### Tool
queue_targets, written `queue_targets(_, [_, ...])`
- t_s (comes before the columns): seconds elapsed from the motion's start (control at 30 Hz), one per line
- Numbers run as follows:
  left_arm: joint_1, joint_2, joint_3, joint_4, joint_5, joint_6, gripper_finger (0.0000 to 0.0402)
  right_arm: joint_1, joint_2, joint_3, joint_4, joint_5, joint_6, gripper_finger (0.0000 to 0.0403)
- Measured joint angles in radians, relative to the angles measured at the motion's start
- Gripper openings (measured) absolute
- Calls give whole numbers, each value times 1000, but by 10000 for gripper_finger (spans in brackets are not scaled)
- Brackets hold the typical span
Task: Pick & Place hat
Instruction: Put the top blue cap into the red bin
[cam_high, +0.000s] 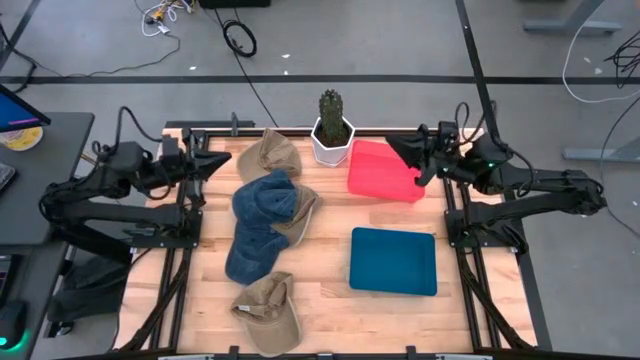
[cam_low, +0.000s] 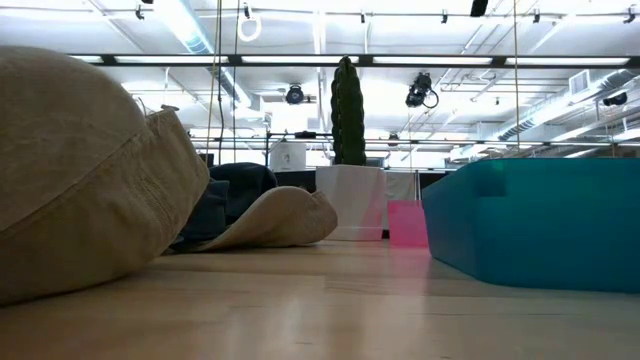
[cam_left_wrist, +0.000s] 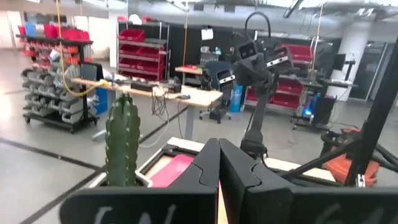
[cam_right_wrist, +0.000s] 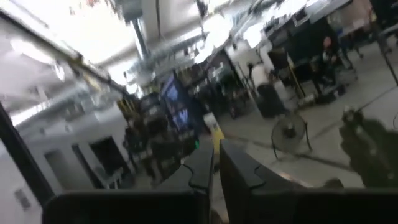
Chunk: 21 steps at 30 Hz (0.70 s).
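Observation:
Several hats lie on the wooden table. A tan hat (cam_high: 270, 152) sits at the far side. A blue hat (cam_high: 262, 225) lies in the middle, partly over another tan hat (cam_high: 303, 208). A tan cap (cam_high: 268, 312) rests near the front edge and fills the left of the low view (cam_low: 80, 170). My left gripper (cam_high: 228, 160) hangs shut above the table's left edge, pointing level toward the far tan hat. My right gripper (cam_high: 390, 143) is raised over the red tray's far edge, its fingertips (cam_right_wrist: 208, 155) close together with nothing between them.
A cactus in a white pot (cam_high: 333, 130) stands at the far middle. Beside it on the right lies a red tray (cam_high: 385, 172), and a teal tray (cam_high: 393, 260) lies nearer. Bare wood shows at the near right and between the trays.

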Motion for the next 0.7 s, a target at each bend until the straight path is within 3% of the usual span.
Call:
queue_targets(0.2, [0,85,0,5,-78,-116,3,0,-24,0,-201,-45,-10,31])
queue_targets(0.4, [0,179,43,-38,-83,-212,3,0,-34,0,-377,-99,-3,34])
queue_targets(0.6, [4,343,266,-385,-103,-256,12,-16,-34,0,-549,-99,54,82])
queue_targets(0.7, [31,421,404,-630,-141,-456,41,-16,-31,0,-578,-99,67,122])
